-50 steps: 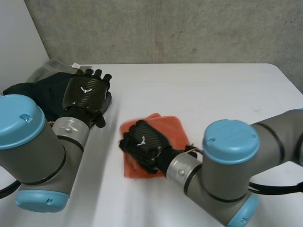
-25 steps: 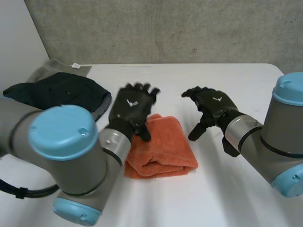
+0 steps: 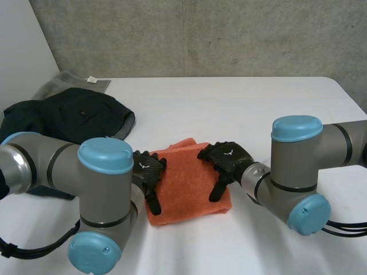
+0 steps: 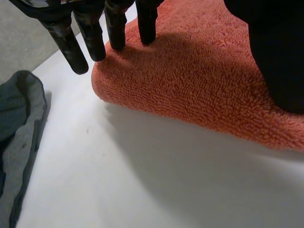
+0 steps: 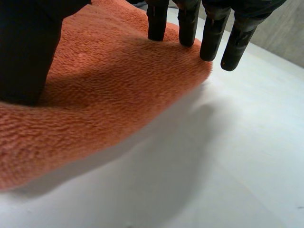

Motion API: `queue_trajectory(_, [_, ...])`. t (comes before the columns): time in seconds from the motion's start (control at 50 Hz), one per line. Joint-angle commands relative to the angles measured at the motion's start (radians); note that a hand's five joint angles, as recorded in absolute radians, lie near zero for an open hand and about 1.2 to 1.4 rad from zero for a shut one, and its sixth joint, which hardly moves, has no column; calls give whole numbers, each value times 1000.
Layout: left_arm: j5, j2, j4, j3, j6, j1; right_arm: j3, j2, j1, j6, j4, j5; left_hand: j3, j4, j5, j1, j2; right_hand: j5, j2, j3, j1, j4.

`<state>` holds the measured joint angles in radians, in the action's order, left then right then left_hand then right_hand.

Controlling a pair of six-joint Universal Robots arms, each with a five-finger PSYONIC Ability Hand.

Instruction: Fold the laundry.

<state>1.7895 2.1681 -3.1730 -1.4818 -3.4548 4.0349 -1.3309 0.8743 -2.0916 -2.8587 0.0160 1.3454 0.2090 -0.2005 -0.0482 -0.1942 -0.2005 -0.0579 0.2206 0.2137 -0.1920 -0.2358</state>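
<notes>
A fluffy orange towel point(image 3: 189, 183), folded into a thick square, lies on the smooth white table point(image 3: 258, 109). The left hand point(image 3: 148, 172) and right hand point(image 3: 226, 159) press straight, open fingers on its opposite rounded edges. Dark clothes point(image 3: 74, 114) lie heaped nearby.

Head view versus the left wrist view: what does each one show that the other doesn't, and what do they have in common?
Head view, not the wrist view: the right hand lying open on the right side of the orange towel, both arms, and the concrete wall. Left wrist view, not the head view: the towel's rounded folded edge from the side, with the straight fingertips of the left hand touching down at its corner. Both: the towel, the left hand, the dark garment and the white table.
</notes>
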Motion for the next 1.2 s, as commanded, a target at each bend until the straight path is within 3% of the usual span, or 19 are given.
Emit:
queue_trajectory(0.02, [-77,-50,-2,29,-29,-2,-45,112,13,13,-16,60,-19,11,33,4,11,58,-46,-39,17,61])
queue_trajectory(0.22, [-217,-223,39,110,-24,30,-252,245,22,-109,-145,166,-16,8,30,1,8,58,-46,-39,17,61])
queue_trajectory(0.4, [-421,-260,162,161,25,44,-384,238,55,-346,-152,103,-16,8,30,1,8,58,-46,-39,17,61])
queue_trajectory(0.46, [-432,-264,162,170,48,44,-375,194,48,-386,-159,25,-13,5,27,-2,5,58,-46,-39,17,61])
queue_trajectory(0.52, [-435,-266,162,176,57,41,-358,163,45,-399,-174,0,-13,5,27,-2,5,58,-46,-39,17,61])
queue_trajectory(0.8, [-433,-266,162,178,60,36,-261,71,1,-410,-217,3,-13,5,27,-2,5,51,-39,-32,10,54])
queue_trajectory(0.96, [-433,-267,162,175,74,38,-220,37,-5,-449,-254,3,-13,5,27,-2,5,-231,243,250,-271,-228])
queue_trajectory(1.04, [-433,-268,162,175,82,38,-180,11,-13,-450,-263,6,-10,2,24,-5,2,-565,577,584,-606,-562])
queue_trajectory(1.06, [-433,-268,162,175,82,39,-160,-1,-11,-452,-263,9,-10,2,24,-5,2,-784,796,803,-824,-781])
queue_trajectory(1.12, [-433,-268,162,175,82,39,-130,-15,-7,-452,-261,21,-10,2,24,-5,2,-1158,1170,1176,-1198,-1154])
queue_trajectory(1.2, [-433,-268,162,173,82,39,-87,-17,7,-450,-261,34,-10,2,24,-5,2,-1164,1176,1183,-1204,-1160])
